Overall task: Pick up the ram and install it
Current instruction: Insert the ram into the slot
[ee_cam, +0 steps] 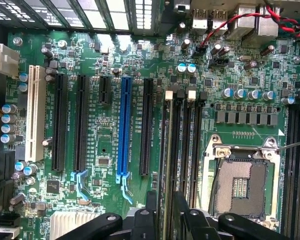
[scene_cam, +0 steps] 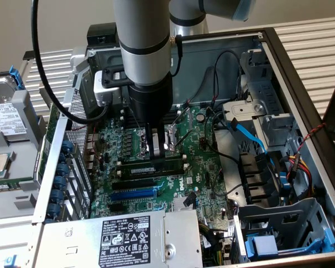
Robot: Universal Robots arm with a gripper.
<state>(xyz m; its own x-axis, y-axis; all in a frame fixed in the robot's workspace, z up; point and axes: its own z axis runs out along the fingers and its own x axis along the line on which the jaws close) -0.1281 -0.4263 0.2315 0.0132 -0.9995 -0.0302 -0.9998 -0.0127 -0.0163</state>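
The ram (scene_cam: 156, 166) is a long dark-chipped stick lying along the memory slot farthest from the CPU socket (scene_cam: 171, 138). My gripper (scene_cam: 153, 154) comes straight down onto its middle. In the wrist view the ram (ee_cam: 167, 160) appears edge-on as a thin strip running into the narrow gap between the black fingers (ee_cam: 151, 212), and my gripper (ee_cam: 165, 216) is still a little open around it. It stands in line with the slot that has a white end clip (ee_cam: 168, 94). Whether it is fully seated I cannot tell. Empty black memory slots (ee_cam: 195, 150) lie alongside.
A blue expansion slot (ee_cam: 124, 125) and black slots (ee_cam: 58, 125) lie beyond the ram. The open CPU socket (ee_cam: 240, 186) is on the other side. A power supply (scene_cam: 117, 237), blue cables (scene_cam: 247, 134), a drive cage (scene_cam: 279, 234) and case walls (scene_cam: 301, 100) ring the board.
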